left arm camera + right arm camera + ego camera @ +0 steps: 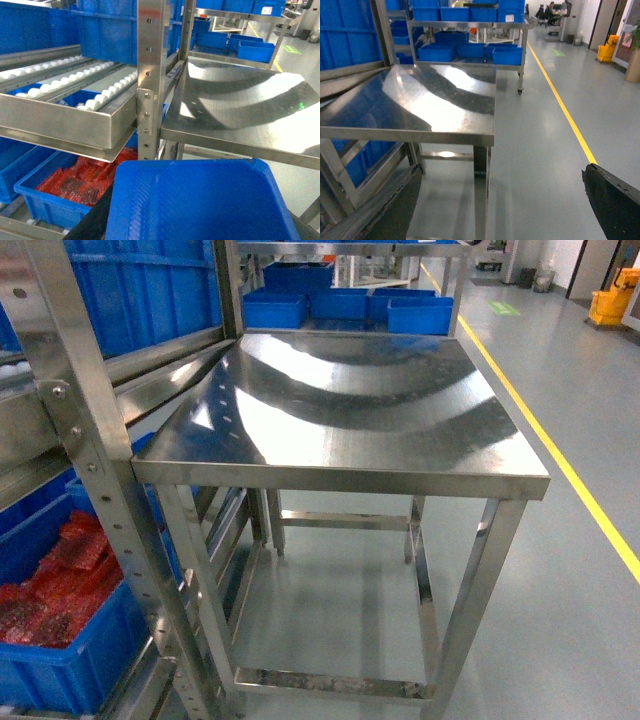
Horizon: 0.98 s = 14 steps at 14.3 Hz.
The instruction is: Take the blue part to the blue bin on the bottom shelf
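Observation:
The blue part fills the bottom of the left wrist view, a blue flat face with a raised edge. My left gripper is shut on it, with one dark finger showing at its left side. It hangs in front of the rack's upright, above floor level. On the bottom shelf a blue crate with red bags sits below the roller tier. A second blue crate lies left of it; I cannot tell if it is the blue bin. My right gripper is open over bare floor.
A square steel table stands right of the rack, touching it. The perforated upright and the roller tier overhang the lower crates. Smaller blue trays sit on a far rack. A yellow floor line runs on the right.

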### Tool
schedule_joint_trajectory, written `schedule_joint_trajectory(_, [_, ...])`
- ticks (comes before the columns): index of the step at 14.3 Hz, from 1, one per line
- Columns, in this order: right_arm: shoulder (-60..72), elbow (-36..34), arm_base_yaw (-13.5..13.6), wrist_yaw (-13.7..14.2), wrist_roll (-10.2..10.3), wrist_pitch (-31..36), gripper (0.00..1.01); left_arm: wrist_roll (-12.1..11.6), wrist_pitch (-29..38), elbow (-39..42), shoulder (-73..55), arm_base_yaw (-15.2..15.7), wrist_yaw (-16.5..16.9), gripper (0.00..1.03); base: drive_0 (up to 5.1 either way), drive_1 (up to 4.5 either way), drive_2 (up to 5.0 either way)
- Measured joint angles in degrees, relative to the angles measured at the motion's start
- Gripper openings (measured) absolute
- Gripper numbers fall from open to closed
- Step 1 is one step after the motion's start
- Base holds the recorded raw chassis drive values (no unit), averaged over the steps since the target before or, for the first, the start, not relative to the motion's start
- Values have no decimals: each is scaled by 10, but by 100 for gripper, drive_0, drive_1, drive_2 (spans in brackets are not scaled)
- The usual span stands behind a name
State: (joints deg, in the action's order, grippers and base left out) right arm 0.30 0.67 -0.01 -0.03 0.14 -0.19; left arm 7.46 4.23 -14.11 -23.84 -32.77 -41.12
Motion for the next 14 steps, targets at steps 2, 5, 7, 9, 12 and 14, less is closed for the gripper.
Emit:
schedule_joint_trajectory(2, [0, 0, 0, 1, 0, -1, 98, 0, 3, 0, 3, 0, 0, 43, -247, 124, 124])
schedule_joint_trajectory(5, [0, 0, 0, 0, 0, -1, 98, 0, 2, 0, 3, 0, 1, 43, -495, 248, 248])
schedule_joint_trajectory(7, [0, 0, 0, 0, 0, -1, 98, 0, 2, 0, 3, 0, 0, 43, -499, 247, 247])
schedule_joint_trajectory(9, [0, 0, 0, 0, 0, -2, 98, 0, 2, 0, 3, 0, 0, 43, -502, 243, 243])
schedule_joint_trajectory(12, [0, 0, 0, 0, 0, 0, 98, 0, 4, 0, 3, 0, 0, 43, -503, 243, 243])
schedule_joint_trajectory(14, [0, 0, 0, 0, 0, -2, 98, 0, 2, 0, 3, 0, 0, 43, -506, 239, 239])
